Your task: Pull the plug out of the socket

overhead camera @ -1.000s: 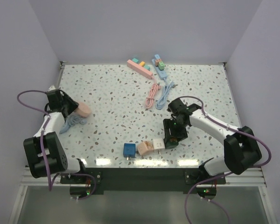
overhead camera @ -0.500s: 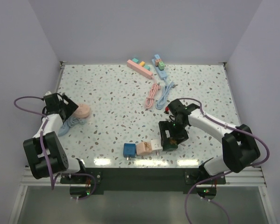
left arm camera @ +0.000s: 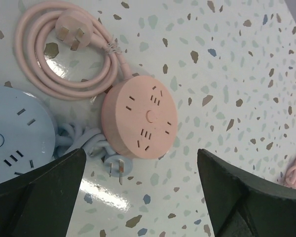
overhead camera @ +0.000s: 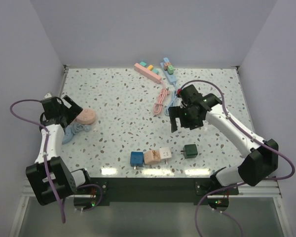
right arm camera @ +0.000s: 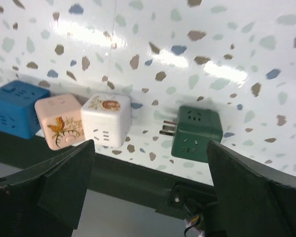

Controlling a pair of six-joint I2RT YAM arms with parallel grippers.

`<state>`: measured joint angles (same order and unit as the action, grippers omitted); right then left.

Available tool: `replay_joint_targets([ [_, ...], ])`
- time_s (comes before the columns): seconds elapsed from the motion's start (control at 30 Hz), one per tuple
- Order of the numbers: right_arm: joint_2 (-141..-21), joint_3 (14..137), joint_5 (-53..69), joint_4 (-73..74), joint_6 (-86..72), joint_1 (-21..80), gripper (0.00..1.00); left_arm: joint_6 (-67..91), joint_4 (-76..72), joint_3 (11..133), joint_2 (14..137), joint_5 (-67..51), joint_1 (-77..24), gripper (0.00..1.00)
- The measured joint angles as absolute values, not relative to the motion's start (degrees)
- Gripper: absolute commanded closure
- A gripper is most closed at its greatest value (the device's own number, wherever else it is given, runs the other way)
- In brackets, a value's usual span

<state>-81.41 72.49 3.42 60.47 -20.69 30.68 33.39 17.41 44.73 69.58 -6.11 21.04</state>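
Note:
A dark green cube plug [overhead camera: 190,150] lies alone on the speckled table, its prongs pointing at a white cube socket [overhead camera: 165,153] a short gap away. In the right wrist view the green cube [right arm camera: 196,133] and the white cube [right arm camera: 107,120] are clearly apart. My right gripper [overhead camera: 186,122] hangs open above and behind them, holding nothing. At the far left a pink round socket [overhead camera: 86,117] lies near a pale blue round socket [left arm camera: 15,136]. My left gripper [overhead camera: 69,112] stands open just left of the pink one [left arm camera: 139,119], its fingers not touching it.
A pink cube [overhead camera: 151,157] and a blue cube [overhead camera: 136,158] sit in a row with the white one by the table's front edge. A loose blue plug [left arm camera: 116,167] lies under the pink round socket. Power strips [overhead camera: 148,72] and coiled cables [overhead camera: 161,101] lie at the back.
My right gripper opened, left the green cube on the table apart from the white cube, and rose back. My left gripper opened off the pink round socket and drew back left.

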Motion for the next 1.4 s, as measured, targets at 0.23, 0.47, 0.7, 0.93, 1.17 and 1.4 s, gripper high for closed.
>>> replay_joint_targets([
  [0.23, -84.44, 78.89, -3.18, 52.71, -20.51, 30.46, 0.01, 33.36, 17.89, 45.56, 66.28, -10.63, 19.79, 0.00],
  [0.47, -101.32, 89.34, -5.56, 38.61, -20.93, 30.39, 0.01, 31.66, 17.65, 49.01, 66.30, -15.03, 13.56, 0.00],
  [0.7, -119.77, 105.43, -7.94, 34.50, -21.43, 28.95, 0.02, 28.84, 13.93, 52.62, 66.63, -22.13, 7.84, 0.00],
  [0.93, -132.40, 121.01, -7.97, 33.67, -23.03, 25.96, 0.11, 27.59, 12.75, 52.62, 70.13, -26.52, 3.97, 0.00],
  [1.17, -141.21, 131.24, -7.55, 32.64, -24.43, 24.03, 0.20, 27.16, 12.19, 53.36, 72.99, -27.97, 1.39, 0.00],
  [1.4, -145.91, 134.32, -7.14, 32.69, -24.80, 23.94, 0.27, 26.89, 11.57, 53.67, 74.32, -28.21, 0.97, 0.00],
])
